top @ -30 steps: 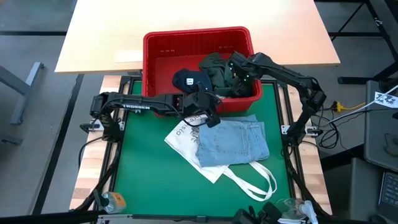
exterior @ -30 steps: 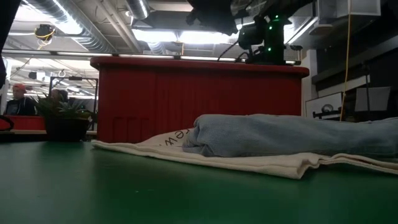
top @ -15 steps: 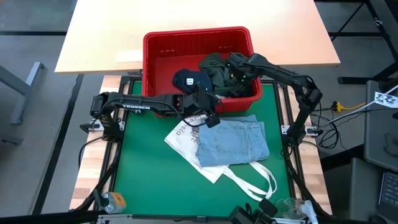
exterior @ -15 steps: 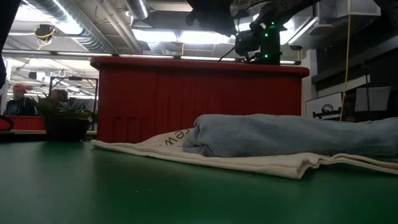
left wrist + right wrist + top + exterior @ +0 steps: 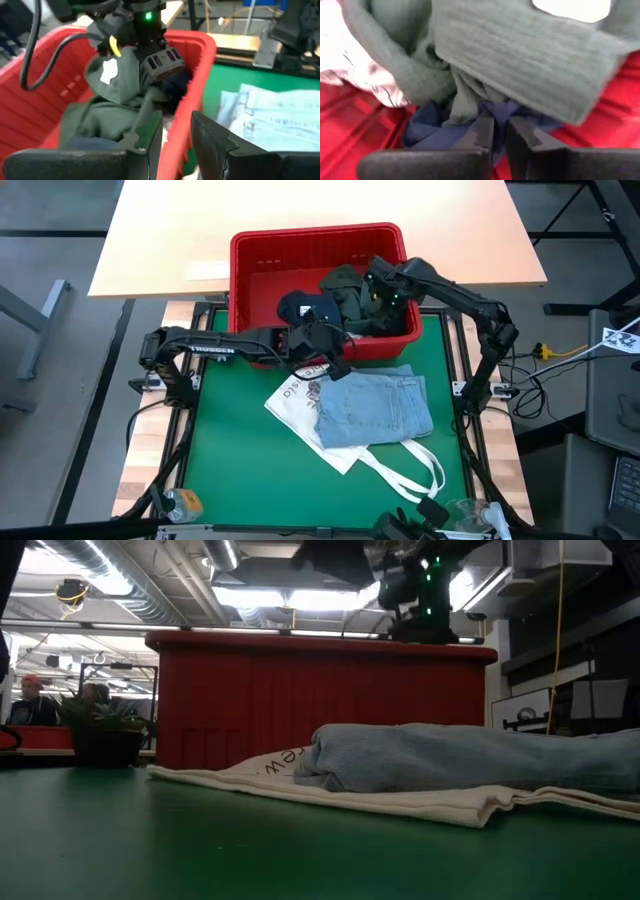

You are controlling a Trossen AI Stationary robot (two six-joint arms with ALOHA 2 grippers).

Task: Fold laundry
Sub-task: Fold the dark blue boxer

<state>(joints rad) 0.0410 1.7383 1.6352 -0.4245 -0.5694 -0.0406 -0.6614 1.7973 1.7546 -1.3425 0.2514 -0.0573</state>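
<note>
The red basket (image 5: 240, 250) stands at the table's far side with laundry in it: an olive green garment (image 5: 345, 285), a navy one (image 5: 305, 308) and a white printed one (image 5: 350, 70). My right gripper (image 5: 501, 125) reaches down into the basket and is shut on the navy cloth. My left gripper (image 5: 175, 125) hovers open above the basket's near wall (image 5: 200, 75), holding nothing. A light blue denim garment (image 5: 375, 410) lies flat on the white tote bag (image 5: 295, 405) on the green mat. My right gripper pinches a bunched fold of the navy garment (image 5: 467, 107) between its two fingers, coming steeply from above. The folds converge at the fingertips (image 5: 487, 122). Olive cloth lies right behind the tips; whether it is caught too, I cannot tell. The garment's bulk rests in the basket.
The tote's long handles (image 5: 410, 470) trail toward the near right of the green mat (image 5: 230, 460). A pale tabletop (image 5: 180, 230) lies beyond the basket. In the low view the basket's near wall (image 5: 300, 690) rises behind the denim (image 5: 460, 755).
My right gripper has risen a little over the basket and drawn slightly toward its far wall. The denim and the tote have stayed where they were.
</note>
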